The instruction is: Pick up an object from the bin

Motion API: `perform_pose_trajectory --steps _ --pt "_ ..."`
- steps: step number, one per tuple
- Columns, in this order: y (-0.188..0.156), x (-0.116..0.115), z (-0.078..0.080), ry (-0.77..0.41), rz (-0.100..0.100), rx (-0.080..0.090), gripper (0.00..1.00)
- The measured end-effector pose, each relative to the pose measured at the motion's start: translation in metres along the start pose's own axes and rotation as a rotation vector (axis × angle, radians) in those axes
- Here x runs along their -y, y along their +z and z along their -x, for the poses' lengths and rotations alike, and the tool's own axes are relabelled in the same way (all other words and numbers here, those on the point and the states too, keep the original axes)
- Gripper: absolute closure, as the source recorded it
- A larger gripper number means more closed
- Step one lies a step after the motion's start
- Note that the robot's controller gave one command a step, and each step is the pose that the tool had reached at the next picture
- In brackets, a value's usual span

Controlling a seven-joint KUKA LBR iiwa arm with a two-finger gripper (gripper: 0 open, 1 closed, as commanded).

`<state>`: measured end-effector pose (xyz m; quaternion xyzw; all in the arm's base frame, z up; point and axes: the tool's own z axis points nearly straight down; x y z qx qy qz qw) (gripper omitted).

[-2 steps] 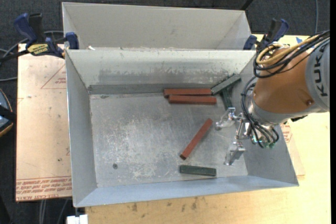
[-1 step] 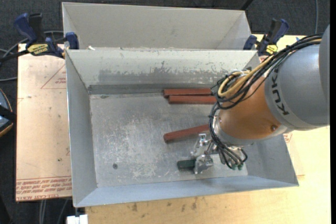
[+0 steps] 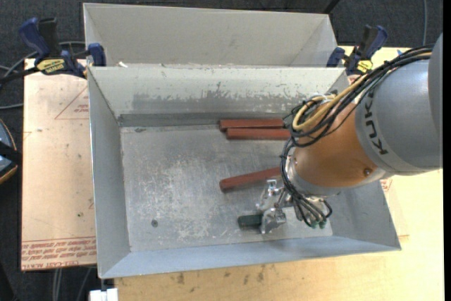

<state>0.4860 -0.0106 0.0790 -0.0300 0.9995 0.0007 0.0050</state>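
Near the front wall of the bin point(image 3: 211, 255), right of centre, a small dark piece point(image 3: 247, 222) lies at the tip of the gripper point(image 3: 272, 217); I cannot tell whether it is grasped. The arm point(image 3: 338, 155) reaches down from the bin's right edge, above a brown stick point(image 3: 243, 182).

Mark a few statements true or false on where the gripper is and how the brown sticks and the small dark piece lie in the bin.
1. The gripper is low in the near right part of the bin. True.
2. The short brown stick stands upright in the middle of the floor. False: it lies flat, slanted, just behind the gripper.
3. A dark piece lies on the floor right beside the gripper, on its camera-left side. True.
4. The long brown block lies in the near left corner. False: it lies along the foot of the far wall, right of centre.
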Motion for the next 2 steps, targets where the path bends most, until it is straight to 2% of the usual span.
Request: perform_pose_trajectory --steps 1,2 --pt "-0.1372 -0.0122 0.0089 -0.031 -0.001 -0.008 1.0" --pt "-0.1371 -0.0122 0.0088 -0.031 -0.001 -0.008 1.0"
